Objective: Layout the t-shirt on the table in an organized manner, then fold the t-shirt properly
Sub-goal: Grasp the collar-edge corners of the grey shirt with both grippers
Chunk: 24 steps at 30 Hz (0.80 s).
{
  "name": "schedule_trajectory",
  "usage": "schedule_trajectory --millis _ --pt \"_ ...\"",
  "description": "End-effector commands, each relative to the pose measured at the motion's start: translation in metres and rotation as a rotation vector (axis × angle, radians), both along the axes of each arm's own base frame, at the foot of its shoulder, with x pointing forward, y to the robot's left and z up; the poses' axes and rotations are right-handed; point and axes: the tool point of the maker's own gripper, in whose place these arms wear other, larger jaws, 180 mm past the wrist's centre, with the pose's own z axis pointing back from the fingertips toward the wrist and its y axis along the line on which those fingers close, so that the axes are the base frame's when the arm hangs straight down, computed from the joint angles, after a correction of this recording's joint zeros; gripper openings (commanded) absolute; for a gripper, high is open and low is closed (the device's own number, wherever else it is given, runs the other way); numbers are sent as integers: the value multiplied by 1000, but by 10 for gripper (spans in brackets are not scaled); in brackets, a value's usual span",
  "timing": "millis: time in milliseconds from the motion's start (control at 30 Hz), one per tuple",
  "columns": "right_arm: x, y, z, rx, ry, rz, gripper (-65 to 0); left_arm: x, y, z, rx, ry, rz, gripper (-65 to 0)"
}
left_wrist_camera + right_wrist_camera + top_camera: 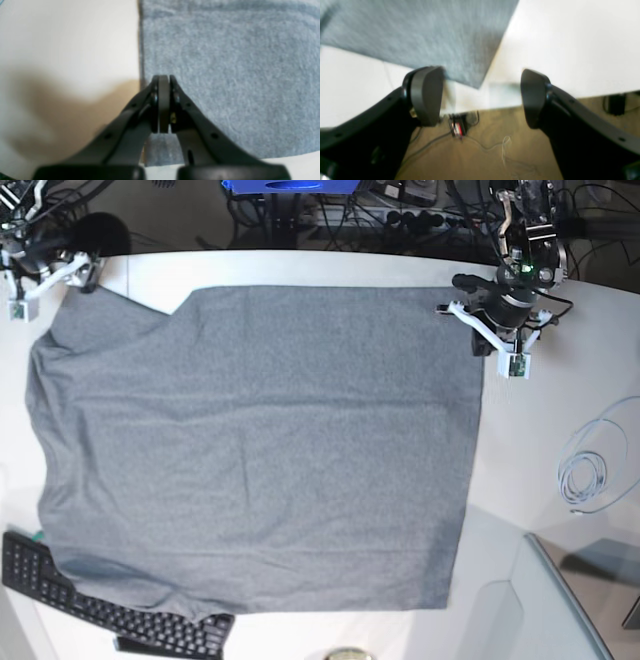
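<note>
Worrying a bit about the far corner here: hanging wide open with the t-shirt corner between the jaws, right gripper [482, 97] not yet pinching it, right by the counter [520, 440] edge. Probably risking a missed pinch, or shoving that corner into a wrinkle if closing too early.

Left gripper [163, 77] pinching fully shut, sitting right at the shirt's straight edge, not visibly grabbing any cloth. Possibly bunching that edge if dragging sideways.

Also fretting about the sleeve well away from both grippers, brushing the keyboard [60, 580] and maybe snagging there.

Otherwise looking good: heather grey, spreading mostly flat across the counter, only faint ripples showing.
</note>
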Motion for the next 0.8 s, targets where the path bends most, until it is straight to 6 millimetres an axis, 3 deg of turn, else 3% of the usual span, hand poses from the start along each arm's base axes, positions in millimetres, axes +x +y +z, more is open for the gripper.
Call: schedule_trajectory --millis 0,100,133,233,267,367,533,767 --pt "7 -4 3 -3 -22 0 -207 4 3 4 8 -23 -1 -650" --pt "6 -2 1 4 -16 3 -293 0 4 0 11 -8 -1 -650" --pt "5 -1 0 6 -14 4 -347 0 5 -1 13 -4 -2 -650" --pt "4 0 0 9 -10 5 -593 -2 6 -3 15 3 -1 -650" --pt "4 0 1 7 -11 5 -633 -3 6 -3 15 5 -1 -650" --pt "-6 -6 11 -36 -9 17 -642 -4 7 -3 16 8 -2 -650" --pt "-16 3 30 -77 0 40 -644 -7 6 -4 15 12 -2 -650" --pt "-21 9 31 -73 30 45 -644 -6 4 -3 13 7 -2 -650"
